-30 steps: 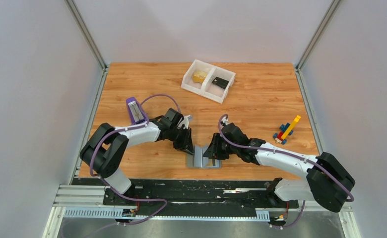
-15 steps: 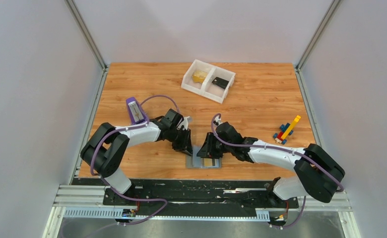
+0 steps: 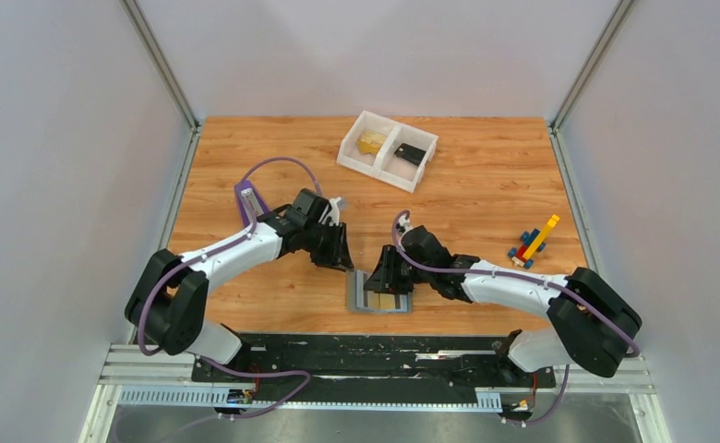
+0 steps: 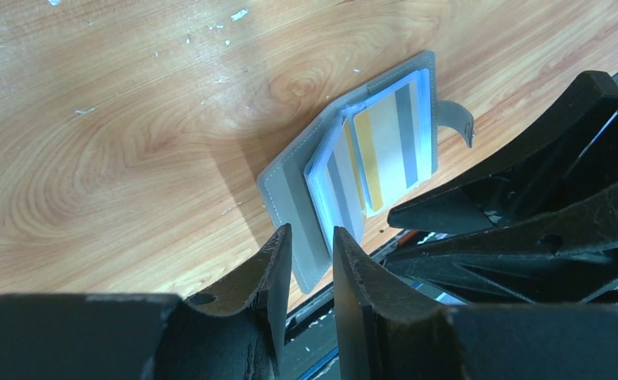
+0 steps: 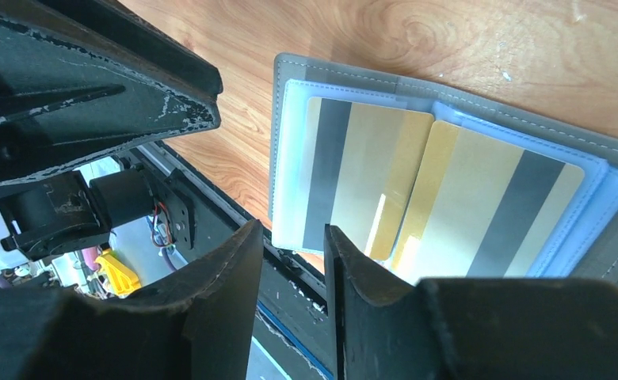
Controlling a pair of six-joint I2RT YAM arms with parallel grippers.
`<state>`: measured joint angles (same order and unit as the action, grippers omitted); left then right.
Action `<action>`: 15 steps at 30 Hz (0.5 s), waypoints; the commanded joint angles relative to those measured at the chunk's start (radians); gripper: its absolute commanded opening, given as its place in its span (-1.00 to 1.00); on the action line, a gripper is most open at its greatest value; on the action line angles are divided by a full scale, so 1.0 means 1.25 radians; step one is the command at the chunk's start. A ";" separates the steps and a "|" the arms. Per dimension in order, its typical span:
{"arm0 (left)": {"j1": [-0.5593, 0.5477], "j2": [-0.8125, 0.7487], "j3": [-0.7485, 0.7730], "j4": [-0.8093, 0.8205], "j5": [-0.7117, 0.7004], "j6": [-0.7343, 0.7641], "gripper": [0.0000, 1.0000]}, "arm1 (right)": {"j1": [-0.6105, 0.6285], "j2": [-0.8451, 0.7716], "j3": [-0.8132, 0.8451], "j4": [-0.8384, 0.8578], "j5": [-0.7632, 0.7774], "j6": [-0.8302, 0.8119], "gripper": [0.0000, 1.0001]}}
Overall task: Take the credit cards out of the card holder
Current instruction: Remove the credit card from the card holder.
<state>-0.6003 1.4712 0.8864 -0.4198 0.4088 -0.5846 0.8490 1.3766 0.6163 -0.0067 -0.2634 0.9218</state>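
The grey card holder (image 3: 379,295) lies open near the table's front edge. Gold-yellow credit cards (image 3: 386,301) with grey stripes sit in its clear sleeves. In the right wrist view two cards (image 5: 369,178) show side by side in the holder (image 5: 353,75). In the left wrist view the holder (image 4: 290,190) lies ahead with a sleeve leaf of cards (image 4: 385,142) standing up. My left gripper (image 3: 342,256) (image 4: 312,231) is just left of and behind the holder, jaws narrowly apart and empty. My right gripper (image 3: 386,275) (image 5: 291,226) hovers over its far edge, jaws narrowly apart and empty.
A white two-compartment tray (image 3: 389,164) stands at the back, with a gold item (image 3: 370,143) and a black piece (image 3: 412,154) in it. A purple and white object (image 3: 246,198) lies at the left. A toy of coloured bricks (image 3: 534,242) lies at the right. The black base rail (image 3: 375,355) runs along the front.
The holder stood half folded; it now lies open with cards showing. My left gripper has drawn back up and left. My right gripper has moved left over the holder.
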 commanded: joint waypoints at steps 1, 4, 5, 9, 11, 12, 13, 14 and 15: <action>0.001 -0.037 0.026 -0.012 0.002 0.015 -0.34 | 0.002 -0.031 0.028 0.012 0.015 -0.019 -0.33; -0.003 -0.054 0.014 0.015 0.052 0.011 -0.40 | -0.001 -0.035 0.015 0.009 0.039 -0.023 -0.36; -0.008 -0.057 0.012 0.026 0.060 0.010 -0.42 | -0.004 -0.034 0.009 0.009 0.042 -0.024 -0.36; -0.028 -0.062 0.001 0.063 0.129 0.004 -0.63 | -0.012 -0.036 -0.005 0.008 0.049 -0.024 -0.36; -0.036 -0.062 -0.013 0.088 0.142 -0.007 -0.72 | -0.014 -0.035 -0.006 0.008 0.052 -0.025 -0.36; -0.041 -0.059 -0.017 0.097 0.147 -0.011 -0.75 | -0.015 -0.032 -0.006 0.008 0.051 -0.026 -0.36; -0.042 -0.056 -0.025 0.111 0.155 -0.016 -0.80 | -0.015 -0.029 -0.005 0.009 0.050 -0.026 -0.36; -0.043 -0.048 -0.029 0.120 0.158 -0.018 -0.83 | -0.016 -0.026 -0.006 0.009 0.047 -0.025 -0.36; -0.044 -0.036 -0.036 0.121 0.157 -0.019 -0.88 | -0.016 -0.022 -0.006 0.008 0.045 -0.023 -0.36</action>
<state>-0.6460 1.4269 0.8692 -0.3450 0.5499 -0.5941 0.8352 1.3575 0.6121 -0.0105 -0.2211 0.9096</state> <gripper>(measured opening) 0.100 0.320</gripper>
